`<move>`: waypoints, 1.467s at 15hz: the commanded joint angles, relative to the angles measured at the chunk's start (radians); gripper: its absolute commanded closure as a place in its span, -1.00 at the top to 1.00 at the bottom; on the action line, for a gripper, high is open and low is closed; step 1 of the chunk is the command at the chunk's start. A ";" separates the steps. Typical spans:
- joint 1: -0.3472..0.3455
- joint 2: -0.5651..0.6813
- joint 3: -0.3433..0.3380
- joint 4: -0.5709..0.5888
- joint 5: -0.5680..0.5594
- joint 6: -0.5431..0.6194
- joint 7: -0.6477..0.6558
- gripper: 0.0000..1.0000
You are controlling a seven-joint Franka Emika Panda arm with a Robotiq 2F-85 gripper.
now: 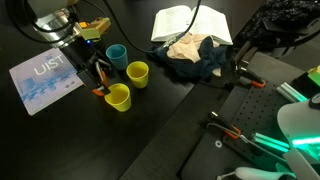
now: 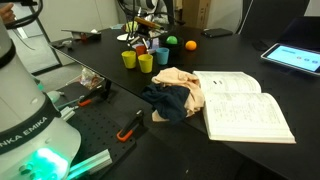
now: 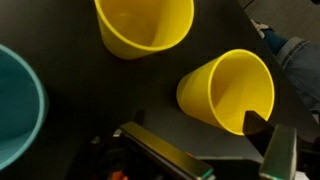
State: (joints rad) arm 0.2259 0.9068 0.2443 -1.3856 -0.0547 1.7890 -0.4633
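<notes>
Four cups stand close together on the black table: a teal cup [image 1: 116, 55], two yellow cups [image 1: 137, 73] [image 1: 118, 97] and an orange-red cup. My gripper [image 1: 99, 77] hangs just beside them, low over the table. In the wrist view the gripper [image 3: 195, 130] is open and holds nothing. One finger is at the lower left. The other finger's tip overlaps the rim of the nearer yellow cup [image 3: 222, 88]. The second yellow cup [image 3: 145, 28] is at the top and the teal cup [image 3: 15, 110] at the left edge. The cups [image 2: 137, 60] also show in an exterior view, below the gripper [image 2: 140, 42].
A heap of blue and tan cloth [image 1: 195, 55] [image 2: 175, 95] lies next to an open book [image 1: 190, 22] [image 2: 245, 105]. A blue and white leaflet [image 1: 45, 80] lies by the arm. An orange ball [image 2: 190, 44], a tablet [image 2: 297, 57] and orange-handled clamps [image 2: 130, 125] are around.
</notes>
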 commanded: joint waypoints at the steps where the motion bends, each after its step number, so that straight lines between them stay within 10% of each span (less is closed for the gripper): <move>1: 0.012 0.050 0.000 0.115 -0.014 -0.047 -0.007 1.00; 22: 0.040 0.035 -0.032 0.158 -0.089 0.031 -0.001 1.00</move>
State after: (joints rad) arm 0.2433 0.9236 0.2204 -1.2625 -0.1105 1.8025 -0.4624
